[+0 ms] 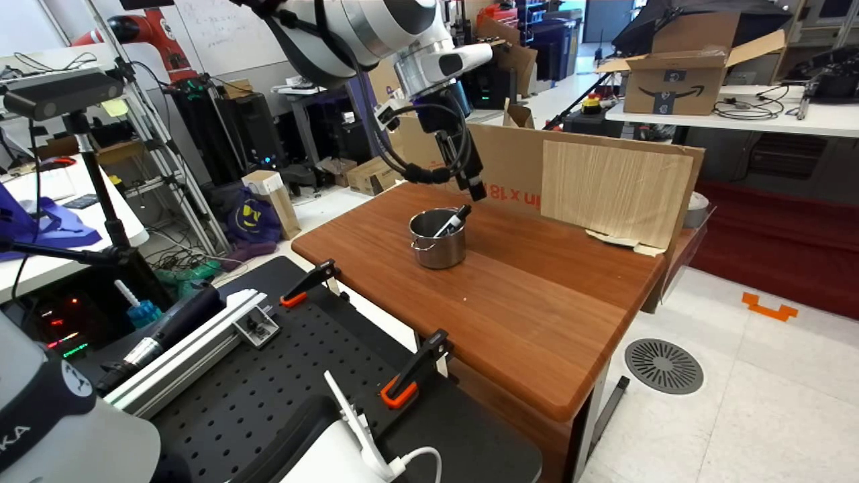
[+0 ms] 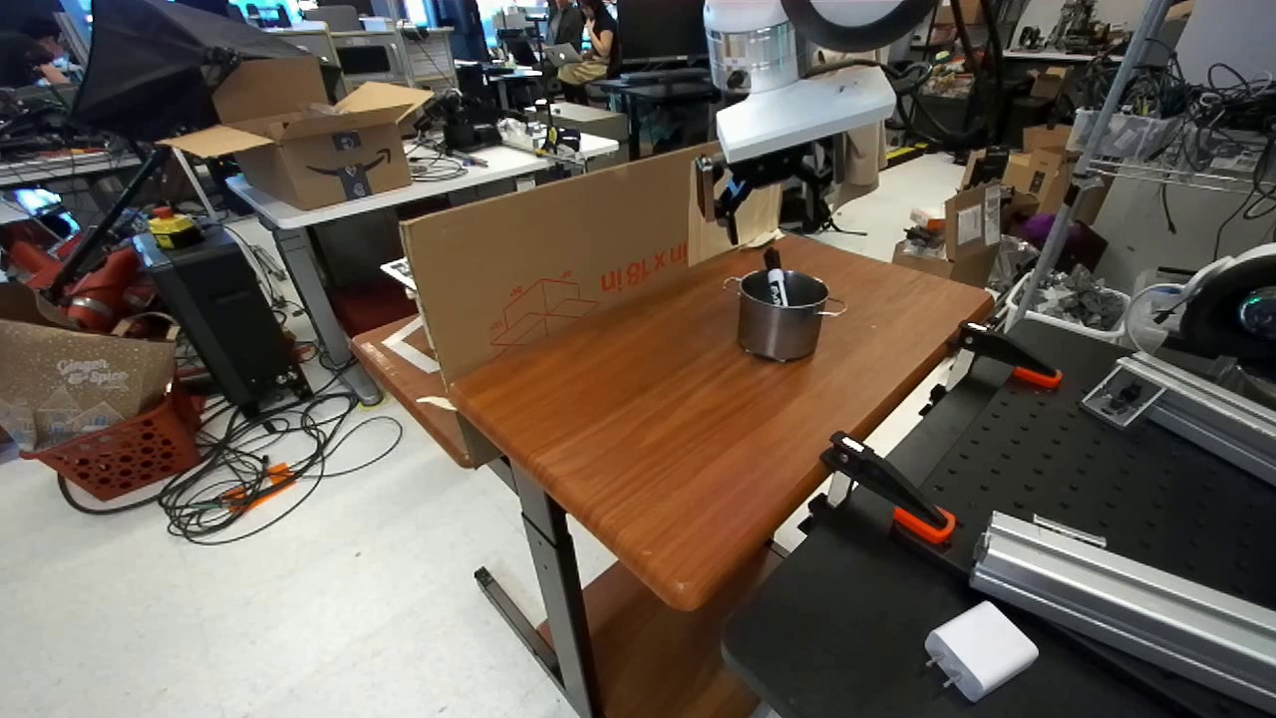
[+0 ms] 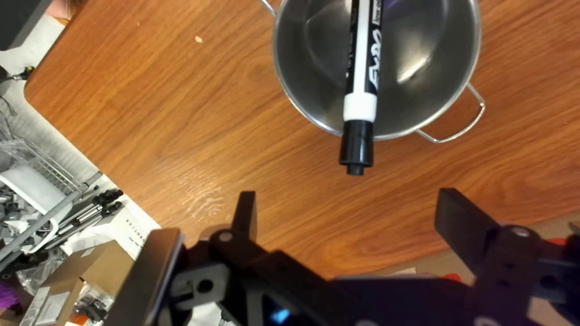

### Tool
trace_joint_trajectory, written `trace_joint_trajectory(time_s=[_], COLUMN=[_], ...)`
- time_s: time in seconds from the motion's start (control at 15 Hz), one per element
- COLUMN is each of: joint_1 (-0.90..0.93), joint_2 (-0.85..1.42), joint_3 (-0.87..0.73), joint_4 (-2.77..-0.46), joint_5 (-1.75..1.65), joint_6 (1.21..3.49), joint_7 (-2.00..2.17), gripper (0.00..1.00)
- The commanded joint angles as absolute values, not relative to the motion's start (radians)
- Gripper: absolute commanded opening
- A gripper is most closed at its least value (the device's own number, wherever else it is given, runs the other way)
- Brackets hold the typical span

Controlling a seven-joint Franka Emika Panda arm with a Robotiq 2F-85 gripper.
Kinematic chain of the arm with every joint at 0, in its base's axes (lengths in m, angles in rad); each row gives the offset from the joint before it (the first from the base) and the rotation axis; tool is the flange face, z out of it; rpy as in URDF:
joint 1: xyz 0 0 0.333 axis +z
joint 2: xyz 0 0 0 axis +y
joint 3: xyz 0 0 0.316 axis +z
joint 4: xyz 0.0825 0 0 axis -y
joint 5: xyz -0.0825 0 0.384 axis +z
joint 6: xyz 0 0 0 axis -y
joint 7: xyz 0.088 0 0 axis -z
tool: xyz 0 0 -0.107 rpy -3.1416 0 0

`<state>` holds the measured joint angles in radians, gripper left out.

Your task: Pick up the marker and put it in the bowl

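Wood-grain table [image 1: 530,322], pale tiled floor [image 1: 772,396], whiteboard [image 1: 228,50], white desk [image 1: 819,123]

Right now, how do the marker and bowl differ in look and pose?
The marker is slim, black and white; the bowl is wide, shiny grey metal. The marker leans, cap end up; the bowl stands upright on the table. Shared: neither is gripped by the claw.

Reads as a robotics lab. In an exterior view, spotted a white robot arm [image 1: 376,30] over the wooden table [image 1: 523,315], a perforated black board [image 1: 282,369] just beside it, a tripod-mounted camera [image 1: 64,94] well left of the table, plus a red robot arm [image 1: 164,43] and scribbled whiteboard [image 1: 218,40] far behind the table. In an exterior view, noted tangled cables [image 2: 214,491] and a red-and-yellow button [image 2: 174,230] left of the table, and a seated person [image 2: 602,38] with a laptop [image 2: 562,54] far behind it.
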<state>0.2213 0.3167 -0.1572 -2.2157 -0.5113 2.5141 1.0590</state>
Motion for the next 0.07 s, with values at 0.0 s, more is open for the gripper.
trace_joint_trajectory(time_s=[0.0], joint_1=[0.208], joint_2=[0.316], joint_3=[-0.144], joint_4=[-2.215], joint_5=[-0.515], joint_6=[2.510], joint_7=[1.060], gripper=[1.00])
